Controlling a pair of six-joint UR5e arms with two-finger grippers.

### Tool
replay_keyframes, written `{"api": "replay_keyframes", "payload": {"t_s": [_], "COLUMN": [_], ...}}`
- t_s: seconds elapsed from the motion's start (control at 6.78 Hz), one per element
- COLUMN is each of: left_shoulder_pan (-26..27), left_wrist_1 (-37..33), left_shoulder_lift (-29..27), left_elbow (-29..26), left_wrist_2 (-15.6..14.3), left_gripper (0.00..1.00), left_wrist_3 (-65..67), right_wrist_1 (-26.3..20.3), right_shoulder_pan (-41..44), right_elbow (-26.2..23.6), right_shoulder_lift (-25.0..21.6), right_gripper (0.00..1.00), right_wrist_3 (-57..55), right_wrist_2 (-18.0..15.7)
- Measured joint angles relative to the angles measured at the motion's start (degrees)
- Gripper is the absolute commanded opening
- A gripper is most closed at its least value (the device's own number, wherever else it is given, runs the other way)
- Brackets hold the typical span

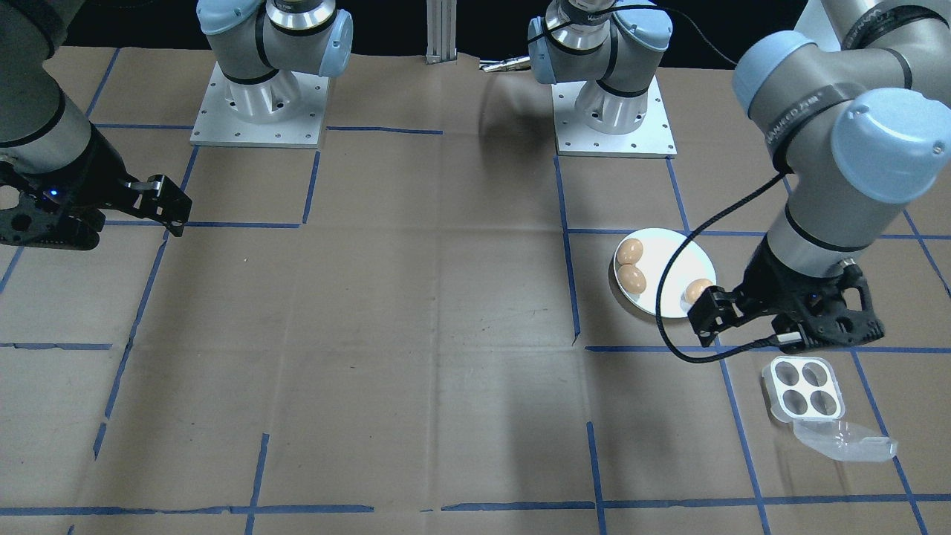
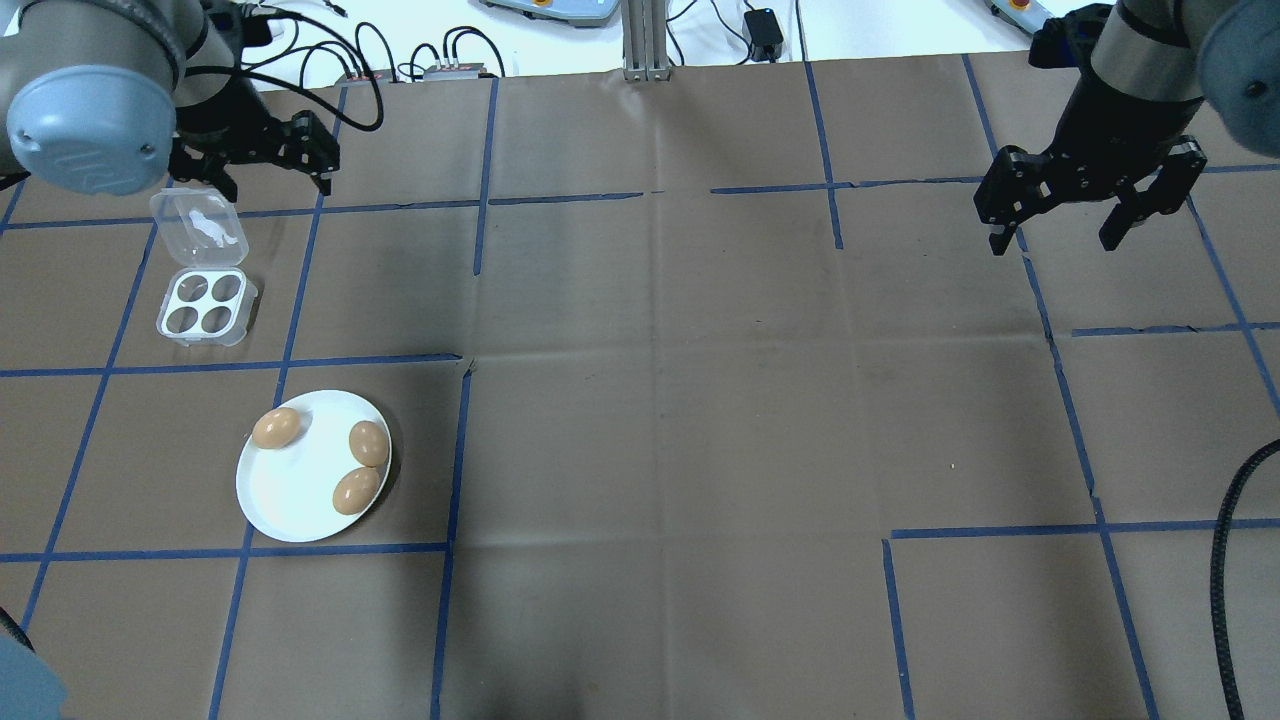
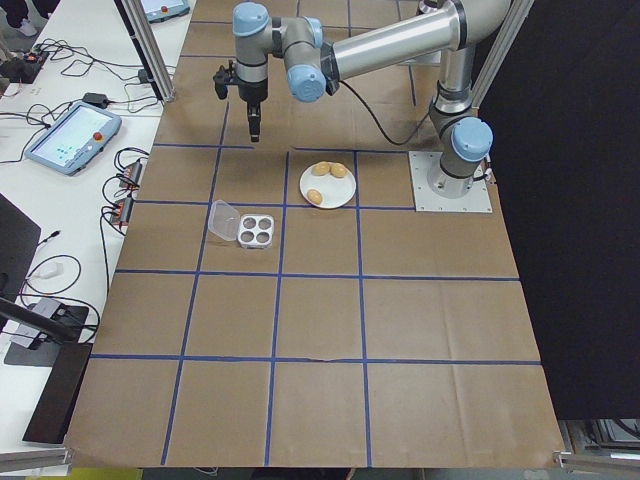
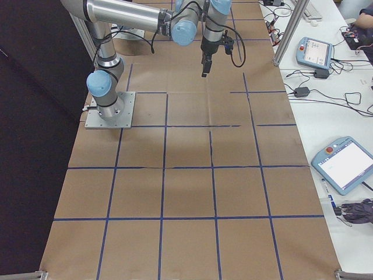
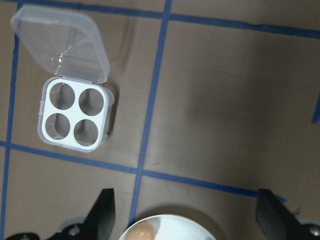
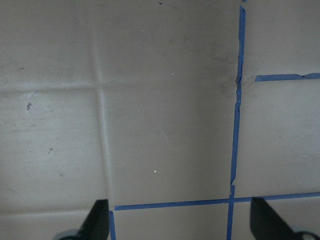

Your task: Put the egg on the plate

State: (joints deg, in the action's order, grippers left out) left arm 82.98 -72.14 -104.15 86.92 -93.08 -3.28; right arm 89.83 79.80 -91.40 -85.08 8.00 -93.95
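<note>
The white plate (image 2: 300, 500) lies at the table's left and carries three brown eggs (image 2: 276, 427) (image 2: 368, 443) (image 2: 355, 490). In the front view the same plate (image 1: 669, 260) shows the eggs (image 1: 630, 250) (image 1: 632, 278) (image 1: 698, 290). My left gripper (image 2: 277, 183) hangs open and empty well above the table. Its wrist view looks down on the plate's rim (image 5: 175, 222), one egg (image 5: 142, 232) and the gripper (image 5: 187, 220). Over bare paper at the far right, my right gripper (image 2: 1055, 235) (image 6: 182, 222) is open and empty.
A clear plastic four-cup egg tray (image 2: 203, 303) (image 5: 75, 112) sits just beyond the plate, all cups empty and its lid (image 2: 200, 228) flipped open. Brown paper with blue tape lines covers the table. The arm bases (image 1: 260, 104) (image 1: 613, 111) stand at the robot's edge.
</note>
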Motion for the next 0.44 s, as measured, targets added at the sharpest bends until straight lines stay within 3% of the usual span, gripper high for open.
{"api": "replay_keyframes", "payload": {"t_s": [0.15,0.44], "left_shoulder_pan": [3.01,5.51], "left_wrist_1": [-2.98,-9.30], "left_shoulder_lift": [1.43,4.60], "left_elbow": [-0.52,-1.25], "left_wrist_2": [2.78,4.11], "left_gripper": [1.00,1.00], "left_wrist_3": [2.27,5.46], "right_wrist_1": [0.00,0.00], "right_shoulder_pan": [0.00,0.00], "right_elbow": [0.00,0.00], "right_shoulder_lift": [0.00,0.00], "right_gripper": [1.00,1.00], "right_wrist_3": [0.00,0.00], "right_wrist_2": [0.00,0.00]}}
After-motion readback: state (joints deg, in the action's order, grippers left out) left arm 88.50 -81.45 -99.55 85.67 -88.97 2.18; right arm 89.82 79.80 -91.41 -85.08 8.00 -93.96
